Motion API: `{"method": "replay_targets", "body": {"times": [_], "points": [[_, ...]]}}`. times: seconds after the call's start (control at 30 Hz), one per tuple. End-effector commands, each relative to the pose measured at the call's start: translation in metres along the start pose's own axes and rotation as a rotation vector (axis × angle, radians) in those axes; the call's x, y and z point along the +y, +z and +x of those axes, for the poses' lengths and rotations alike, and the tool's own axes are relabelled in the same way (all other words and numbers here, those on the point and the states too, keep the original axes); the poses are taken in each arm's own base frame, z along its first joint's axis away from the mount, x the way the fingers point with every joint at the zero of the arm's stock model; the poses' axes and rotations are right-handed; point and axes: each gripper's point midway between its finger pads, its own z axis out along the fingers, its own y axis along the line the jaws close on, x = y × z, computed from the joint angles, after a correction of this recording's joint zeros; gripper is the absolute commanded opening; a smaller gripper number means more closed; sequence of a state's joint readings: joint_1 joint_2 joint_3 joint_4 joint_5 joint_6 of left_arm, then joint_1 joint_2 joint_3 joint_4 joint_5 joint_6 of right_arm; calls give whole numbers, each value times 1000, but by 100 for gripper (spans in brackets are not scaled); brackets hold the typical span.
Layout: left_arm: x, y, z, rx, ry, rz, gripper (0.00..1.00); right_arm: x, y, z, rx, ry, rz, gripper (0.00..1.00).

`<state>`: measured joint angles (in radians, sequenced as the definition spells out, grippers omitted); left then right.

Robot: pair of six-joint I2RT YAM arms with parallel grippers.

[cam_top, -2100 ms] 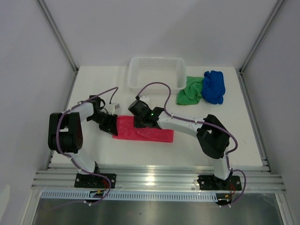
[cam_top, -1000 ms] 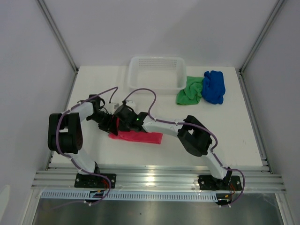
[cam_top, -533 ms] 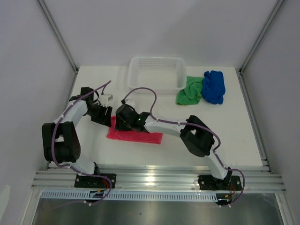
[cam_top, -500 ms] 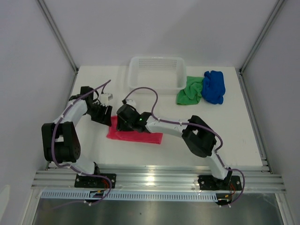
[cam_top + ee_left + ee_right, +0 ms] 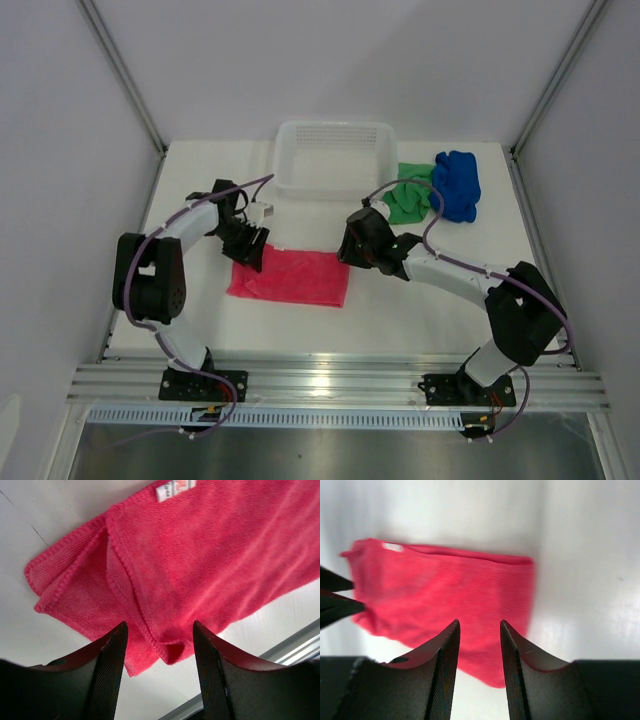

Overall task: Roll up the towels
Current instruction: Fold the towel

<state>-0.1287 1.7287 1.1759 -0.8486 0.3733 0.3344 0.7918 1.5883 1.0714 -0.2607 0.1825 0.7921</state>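
Here, the top view shows the pink towel point(image 5: 290, 279) lying flat and folded on the white table point(image 5: 200, 180), near its front edge and between the 2 arms. The left gripper point(image 5: 251, 251) stands over the towel's far left corner, and the right gripper point(image 5: 350, 248) just beyond its far right corner.

In the left wrist view, the left gripper point(image 5: 160, 650) has its jaws spread, with nothing between them. The towel's folded corner point(image 5: 165, 652) lies in the gap below, showing 2 layers with stitched hems. A small white tag point(image 5: 175, 487) sits at the towel's edge.

In the right wrist view, the right gripper point(image 5: 479, 650) also has its jaws apart and holds nothing. The pink towel point(image 5: 445, 595) is spread on the table beneath it, somewhat blurred.

The green towel point(image 5: 408, 198) and the blue towel point(image 5: 457, 185) lie crumpled and touching at the far right of the table, well apart from the pink one. The white mesh basket point(image 5: 335, 130) stands just beside the green towel, at the far edge.
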Motion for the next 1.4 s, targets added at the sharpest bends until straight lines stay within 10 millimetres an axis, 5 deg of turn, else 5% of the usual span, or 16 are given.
{"method": "replay_targets", "body": {"times": [0.0, 0.23, 0.6, 0.73, 1.07, 1.37], "points": [[14, -2, -16, -11, -13, -80, 58, -19, -3, 5, 6, -20, 9, 41], [18, 14, -15, 45, -1, -88, 57, -44, 8, 17, 21, -10, 51, 40], [0, 25, -19, 50, 2, 12, 29, -46, 26, 29, 68, 3, 15, 40], [0, 21, -19, 39, 6, -1, 8, -50, 32, 36, 95, 14, 5, 41], [-8, 5, -27, -25, 34, -2, 1, -51, 41, 45, 126, 6, -20, 42], [-21, -33, -30, -120, 96, -25, 1, -51, 38, 33, 119, 2, -48, 45]]}}
